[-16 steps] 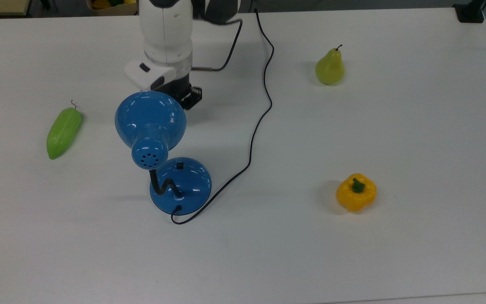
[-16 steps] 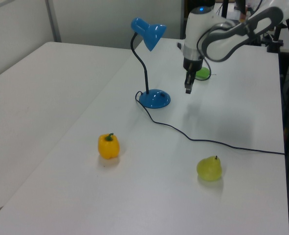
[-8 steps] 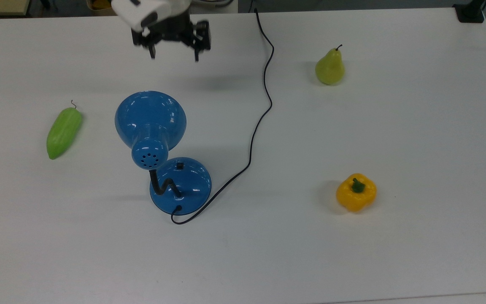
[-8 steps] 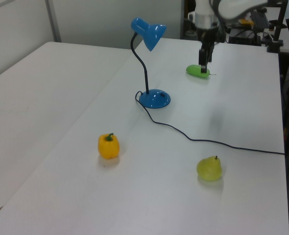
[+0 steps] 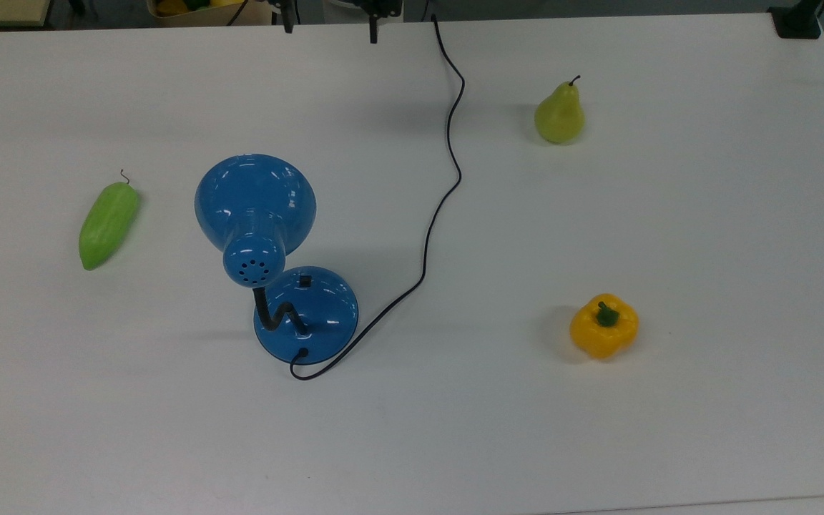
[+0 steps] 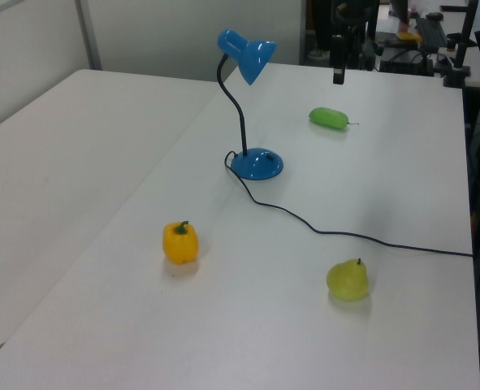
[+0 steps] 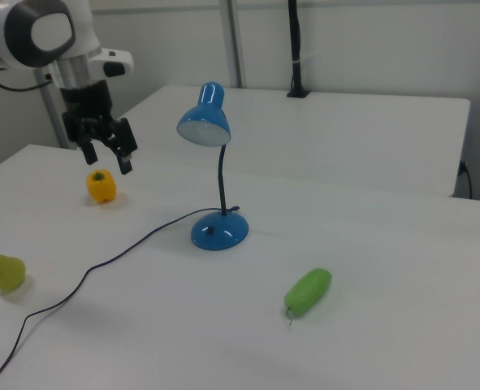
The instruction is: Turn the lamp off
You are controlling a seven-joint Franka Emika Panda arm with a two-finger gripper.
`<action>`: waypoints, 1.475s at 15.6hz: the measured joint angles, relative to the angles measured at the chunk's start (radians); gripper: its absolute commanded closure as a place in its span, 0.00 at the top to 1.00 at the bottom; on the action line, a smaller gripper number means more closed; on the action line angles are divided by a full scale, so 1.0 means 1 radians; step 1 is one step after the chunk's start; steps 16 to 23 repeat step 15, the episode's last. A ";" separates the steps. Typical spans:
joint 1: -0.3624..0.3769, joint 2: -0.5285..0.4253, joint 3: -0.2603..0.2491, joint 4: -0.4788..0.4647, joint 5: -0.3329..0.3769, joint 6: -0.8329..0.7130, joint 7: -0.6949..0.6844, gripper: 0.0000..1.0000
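A: How is the gripper held?

B: It is seen in the right view hanging from the white arm, raised clear above the table, with its two black fingers spread apart and nothing between them. In the top view only the finger tips are caught at the upper edge, well apart from each other.

A: Where is the lamp placed?

B: It is stood on the table, left of centre in the top view, well apart from the gripper. Its round blue base is set flat, a small black switch is carried on the base's top, and the black neck is bent up to the blue shade. In the right view the shade's mouth is turned down and toward the camera, and whether the bulb is lit cannot be told.

A: And the cord?

B: It is led from the base's edge, looped on the table, and run up to the top view's upper edge just beside the finger tips.

A: What else is laid out?

B: A green gourd is laid at the top view's left of the shade. A pear is stood at the top view's upper right, and a yellow pepper at its lower right. All three are kept well apart from the lamp and untouched by the gripper.
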 measured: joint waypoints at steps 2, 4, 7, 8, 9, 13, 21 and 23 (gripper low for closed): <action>0.000 -0.003 0.012 0.013 0.023 0.000 0.004 1.00; 0.001 -0.007 0.015 0.023 0.029 0.000 -0.003 1.00; 0.023 -0.009 0.002 0.027 0.030 0.001 -0.073 1.00; 0.037 -0.009 -0.014 0.027 0.030 0.004 -0.097 1.00; 0.047 -0.009 -0.028 0.027 0.030 0.010 -0.127 1.00; 0.054 -0.008 -0.054 0.026 0.030 0.022 -0.192 1.00; 0.054 -0.008 -0.058 0.026 0.030 0.022 -0.196 1.00; 0.054 -0.008 -0.058 0.026 0.030 0.022 -0.196 1.00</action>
